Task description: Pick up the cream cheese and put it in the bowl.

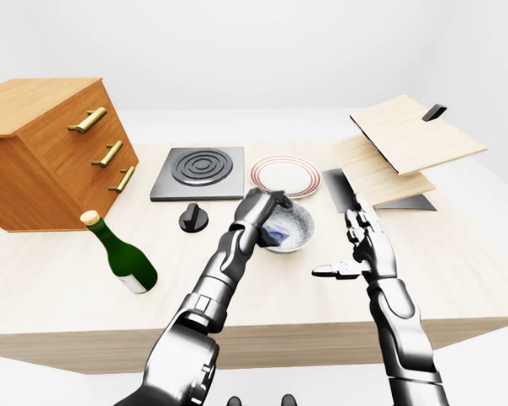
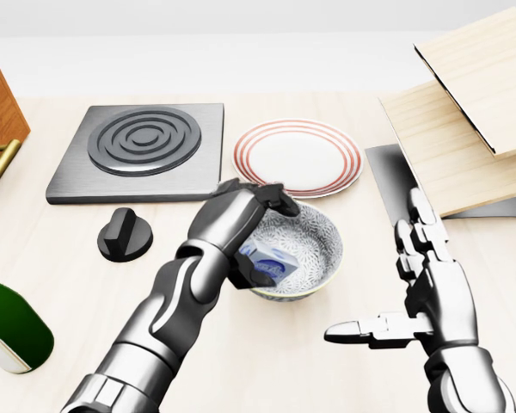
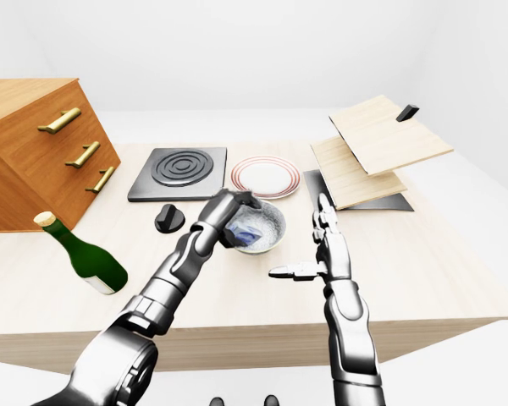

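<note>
The cream cheese is a small white and blue box. It lies tilted inside the patterned white bowl, against the bowl's left wall. My left hand reaches over the bowl's left rim with its fingers curled, no longer closed round the box. My right hand is open and empty. It hovers over the table to the right of the bowl, fingers up and thumb pointing left.
A red-rimmed plate lies just above the bowl, with a stove plate and a black knob to its left. A green bottle and a wooden drawer cabinet stand at the left. Tilted wooden boards are at the right.
</note>
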Controlling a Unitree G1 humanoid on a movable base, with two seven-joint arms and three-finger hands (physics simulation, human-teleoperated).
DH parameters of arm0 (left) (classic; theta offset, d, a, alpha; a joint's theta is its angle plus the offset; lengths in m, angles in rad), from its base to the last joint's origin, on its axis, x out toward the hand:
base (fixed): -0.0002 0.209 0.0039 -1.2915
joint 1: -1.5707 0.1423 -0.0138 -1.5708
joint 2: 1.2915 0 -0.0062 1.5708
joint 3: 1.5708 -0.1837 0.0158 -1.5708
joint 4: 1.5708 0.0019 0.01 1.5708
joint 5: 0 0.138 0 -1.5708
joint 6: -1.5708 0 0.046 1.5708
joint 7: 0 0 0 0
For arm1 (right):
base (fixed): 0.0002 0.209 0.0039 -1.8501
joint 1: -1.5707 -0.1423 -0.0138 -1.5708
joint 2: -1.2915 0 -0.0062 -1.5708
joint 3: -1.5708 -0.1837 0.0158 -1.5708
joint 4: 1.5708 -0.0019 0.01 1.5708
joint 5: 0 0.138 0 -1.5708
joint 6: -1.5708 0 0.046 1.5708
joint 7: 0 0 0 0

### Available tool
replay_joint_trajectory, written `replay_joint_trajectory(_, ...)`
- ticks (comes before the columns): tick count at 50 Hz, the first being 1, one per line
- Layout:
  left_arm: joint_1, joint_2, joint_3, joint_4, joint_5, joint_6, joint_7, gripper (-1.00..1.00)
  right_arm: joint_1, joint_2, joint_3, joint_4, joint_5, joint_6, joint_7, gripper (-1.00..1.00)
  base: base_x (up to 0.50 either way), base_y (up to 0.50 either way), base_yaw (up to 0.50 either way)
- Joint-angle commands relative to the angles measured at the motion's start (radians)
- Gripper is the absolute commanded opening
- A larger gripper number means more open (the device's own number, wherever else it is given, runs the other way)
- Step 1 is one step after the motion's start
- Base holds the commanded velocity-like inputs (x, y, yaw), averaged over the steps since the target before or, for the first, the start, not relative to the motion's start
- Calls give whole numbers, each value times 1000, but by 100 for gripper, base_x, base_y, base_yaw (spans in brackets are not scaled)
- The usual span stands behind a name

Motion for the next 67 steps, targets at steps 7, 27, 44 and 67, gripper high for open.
replay_joint_trajectory(7, -31, 6, 11, 16, 26, 0, 23, 100, -11, 1, 8, 35, -8, -2, -5, 100, 0, 0, 0)
replay_joint_trajectory(27, 120, -29, 20, -759, -212, 175, -378, 100, -13, 1, 15, -15, -19, 0, -20, 100, 0, 0, 0)
replay_joint_trajectory(44, 482, 97, 109, -1029, -534, 175, -298, 100, 47, 31, 39, -308, -80, 0, -35, 100, 0, 0, 0)
replay_joint_trajectory(67, 623, 49, 66, -996, -717, 85, -98, 100, 52, 55, 108, -190, -107, 0, -83, 100, 0, 0, 0)
